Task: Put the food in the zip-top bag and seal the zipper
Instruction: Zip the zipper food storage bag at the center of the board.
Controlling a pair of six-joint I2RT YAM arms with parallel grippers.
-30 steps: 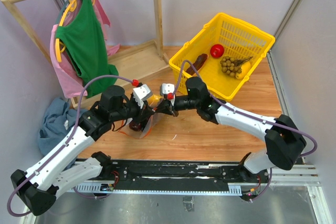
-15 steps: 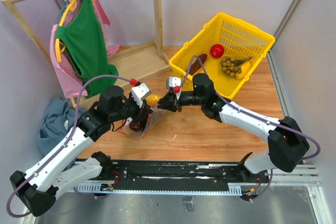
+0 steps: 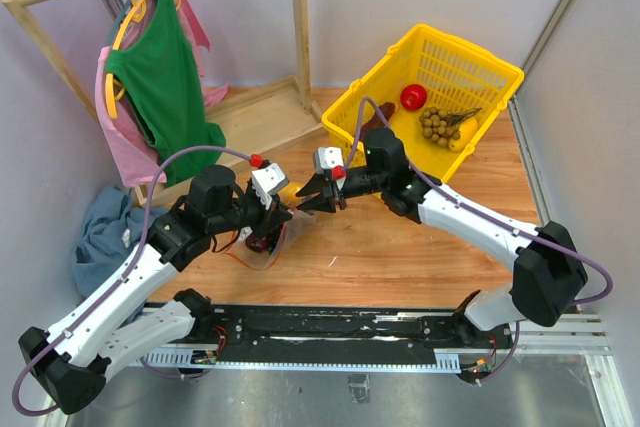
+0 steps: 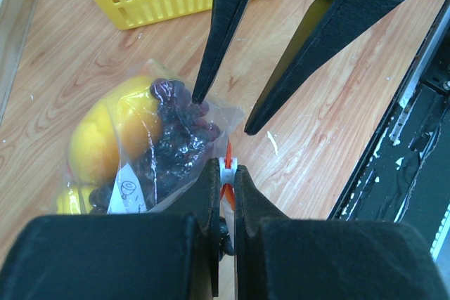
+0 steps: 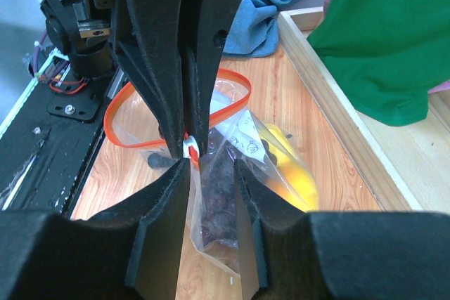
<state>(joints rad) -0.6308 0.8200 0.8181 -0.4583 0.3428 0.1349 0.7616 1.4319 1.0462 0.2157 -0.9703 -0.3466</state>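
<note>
- Pinching thin red-orange zipper (image 5: 110,121) of clear floppy plastic bag (image 4: 140,156) in left gripper (image 4: 226,168), likely steadying its mouth
- Holding right gripper (image 4: 222,116) spread beside it, empty
- Lying on wooden table (image 4: 316,103), dark purple grapes (image 4: 176,147) inside

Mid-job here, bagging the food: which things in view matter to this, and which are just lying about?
Job: zip-top bag; its zipper; grape bunch and yellow-orange fruit inside it; left claw, shut on the zipper; right claw, open at the bag.

Lying about: yellow basket; red round fruit; brownish bunch; green garment; blue cloth; wooden rack.
</note>
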